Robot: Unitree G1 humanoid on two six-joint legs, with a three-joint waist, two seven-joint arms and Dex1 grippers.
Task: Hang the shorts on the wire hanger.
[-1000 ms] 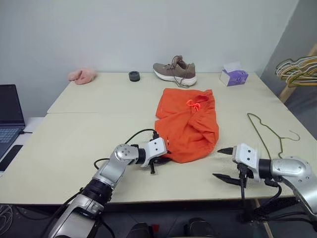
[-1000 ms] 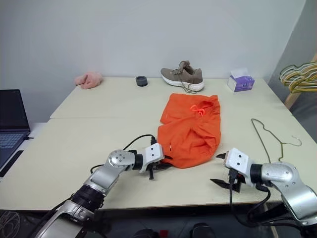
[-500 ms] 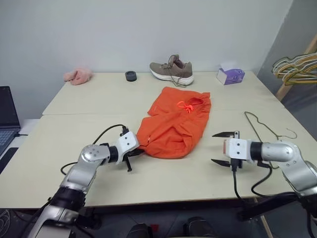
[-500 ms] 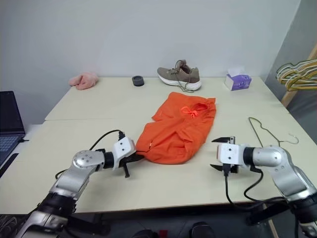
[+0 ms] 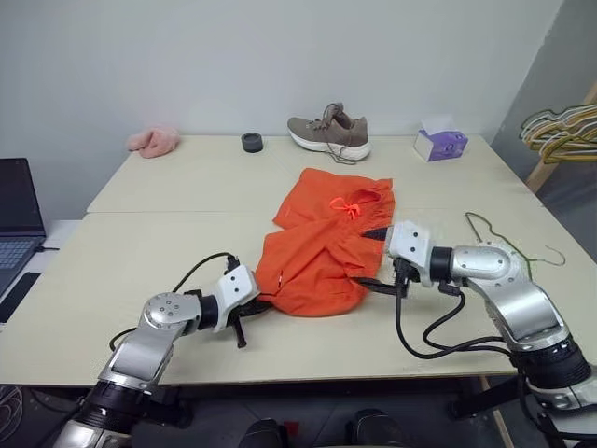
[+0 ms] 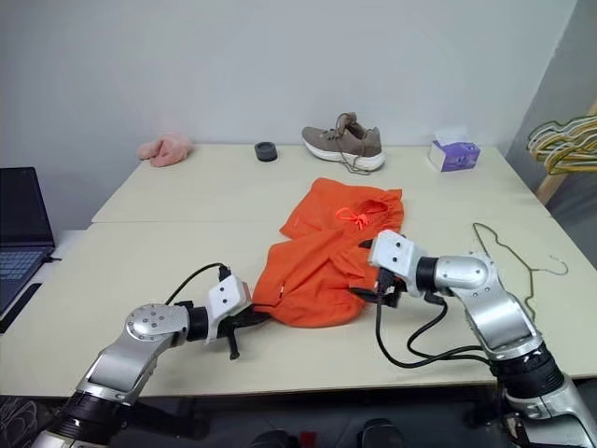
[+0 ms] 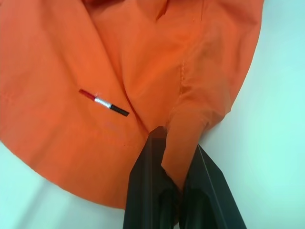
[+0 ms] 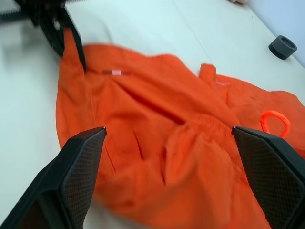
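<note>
Spreading the shorts for hanging
Left gripper [image 7: 174, 183] pinches the bright orange fabric shorts' [image 5: 322, 247] edge; right gripper [image 5: 371, 257], jaws wide, straddles the opposite side.

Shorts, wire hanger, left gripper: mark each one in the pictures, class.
shorts [image 5: 322, 247]: left eye view, middle of the orange fabric.
wire hanger [image 5: 492, 230]: left eye view, its long wire side.
left gripper [image 7: 174, 188]: left wrist view, between fingertips pinching the shorts' edge.

Twin head views down over the table [image 5: 140, 252]; both wrist views close on the shorts [image 7: 143, 62].
</note>
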